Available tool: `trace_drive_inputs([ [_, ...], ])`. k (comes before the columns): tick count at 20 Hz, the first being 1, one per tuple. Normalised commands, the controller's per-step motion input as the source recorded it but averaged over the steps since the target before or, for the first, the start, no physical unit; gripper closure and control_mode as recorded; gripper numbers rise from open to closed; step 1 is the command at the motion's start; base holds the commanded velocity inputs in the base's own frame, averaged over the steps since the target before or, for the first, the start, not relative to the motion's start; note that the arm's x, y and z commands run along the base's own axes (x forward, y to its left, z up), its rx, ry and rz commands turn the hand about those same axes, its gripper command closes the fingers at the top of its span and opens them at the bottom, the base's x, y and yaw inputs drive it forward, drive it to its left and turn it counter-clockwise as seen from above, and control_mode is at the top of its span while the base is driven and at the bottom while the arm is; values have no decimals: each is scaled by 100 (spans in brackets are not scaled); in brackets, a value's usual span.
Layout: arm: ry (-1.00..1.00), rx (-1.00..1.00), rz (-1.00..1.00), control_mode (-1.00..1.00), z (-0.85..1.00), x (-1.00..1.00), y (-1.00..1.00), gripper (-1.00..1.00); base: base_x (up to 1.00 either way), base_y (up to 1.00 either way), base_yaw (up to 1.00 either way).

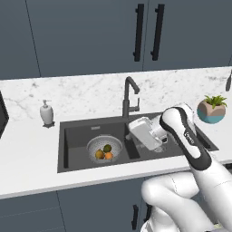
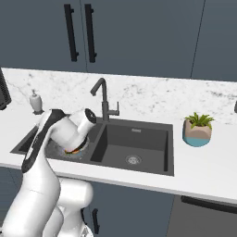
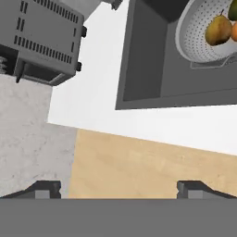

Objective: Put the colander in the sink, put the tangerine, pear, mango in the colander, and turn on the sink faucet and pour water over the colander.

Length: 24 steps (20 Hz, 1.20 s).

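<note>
Colander (image 1: pixel 104 149) sits in the sink's (image 1: pixel 72 136) left basin holding tangerine (image 1: pixel 108 155), pear (image 1: pixel 99 154) and mango (image 1: pixel 107 148). Gripper (image 3: pixel 118 190) hangs empty, jaws spread wide. Faucet (image 1: pixel 130 97) looks dry; turning it on remains.

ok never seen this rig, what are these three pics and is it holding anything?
It is a simulated kitchen. A white robot arm rides on a driving base. Two pictures come from base cameras behind it, left and right. The third looks along its tool, whose tips stand wide apart with nothing between them. The colander sits in the left basin of the sink with the pear, tangerine and mango inside. The faucet shows no water. A soap dispenser and potted plant stand on the counter.
</note>
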Motion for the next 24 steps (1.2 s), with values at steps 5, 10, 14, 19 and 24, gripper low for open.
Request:
trace_drive_inputs([
  [5,1,30,-1,-100,31,-3,-49,-100,0,0,0],
  [10,22,38,-1,-100,46,-8,-46,-100,0,0,0],
  [14,19,29,0,-100,31,21,-31,-100,0,0,0],
  [19,3,9,0,-100,30,19,-26,-100,0,0,0],
  [24,0,-1,1,-100,22,5,-27,-100,0,0,0],
])
